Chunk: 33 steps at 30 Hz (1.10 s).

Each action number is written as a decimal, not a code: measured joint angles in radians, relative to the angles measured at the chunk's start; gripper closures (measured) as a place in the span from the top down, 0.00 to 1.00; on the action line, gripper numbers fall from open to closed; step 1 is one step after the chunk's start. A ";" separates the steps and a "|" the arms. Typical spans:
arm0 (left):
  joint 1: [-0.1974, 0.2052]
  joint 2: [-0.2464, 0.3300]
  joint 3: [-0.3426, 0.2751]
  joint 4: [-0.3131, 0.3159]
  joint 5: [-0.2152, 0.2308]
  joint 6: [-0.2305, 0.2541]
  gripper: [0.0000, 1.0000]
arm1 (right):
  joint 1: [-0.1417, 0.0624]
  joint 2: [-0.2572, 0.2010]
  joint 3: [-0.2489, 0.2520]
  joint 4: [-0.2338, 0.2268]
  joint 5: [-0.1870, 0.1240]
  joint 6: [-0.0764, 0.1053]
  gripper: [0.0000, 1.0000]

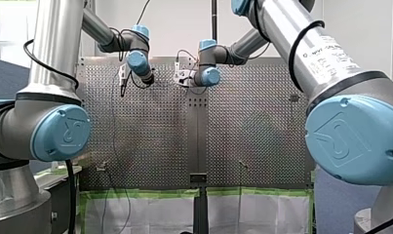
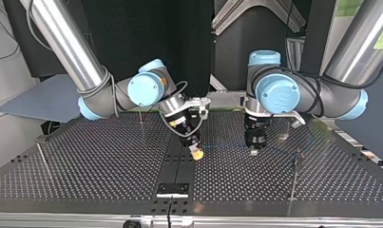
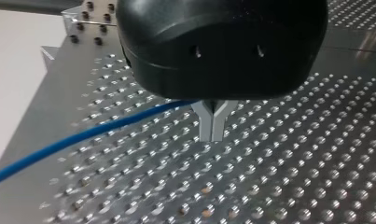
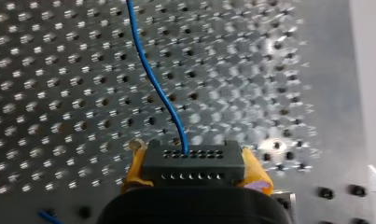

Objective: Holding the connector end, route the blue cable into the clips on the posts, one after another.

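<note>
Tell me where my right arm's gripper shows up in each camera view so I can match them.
Front view: right gripper just left of centre, high up, over the perforated table.
Top view: right gripper at centre, its arm coming from the view's left.
Left wrist view: not in it.
Right wrist view: its own fingers, yellow-padded, clamp the connector.
Shared landmark: the perforated table.

Robotics lab: perforated metal table [image 1: 155, 136], my left arm [image 1: 52, 73], my right arm [image 1: 330, 73] over it, green-taped plastic sheeting [image 1: 150, 209].
</note>
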 joint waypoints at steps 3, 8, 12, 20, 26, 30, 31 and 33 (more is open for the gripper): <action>-0.019 -0.014 0.000 0.000 -0.020 0.005 0.00 | 0.000 0.001 0.019 -0.003 0.005 -0.005 0.00; -0.046 -0.036 0.000 0.002 -0.051 0.009 0.00 | -0.001 0.003 0.040 -0.006 0.011 -0.012 0.00; -0.056 -0.044 0.000 0.003 -0.061 0.010 0.00 | -0.003 0.013 0.056 -0.007 0.022 -0.026 0.00; -0.105 -0.092 0.000 0.017 -0.112 0.008 0.00 | -0.025 0.029 0.128 -0.024 0.076 -0.064 0.00; -0.154 -0.134 0.000 0.041 -0.174 -0.004 0.00 | -0.048 0.031 0.188 -0.072 0.088 -0.070 0.00; -0.196 -0.165 0.000 0.077 -0.217 -0.034 0.00 | -0.064 0.033 0.233 -0.108 0.089 -0.074 0.00; -0.206 -0.173 0.000 0.084 -0.226 -0.039 0.00 | -0.067 0.033 0.242 -0.112 0.089 -0.076 0.00; -0.228 -0.194 0.000 0.098 -0.242 -0.047 0.00 | -0.074 0.034 0.265 -0.121 0.090 -0.083 0.00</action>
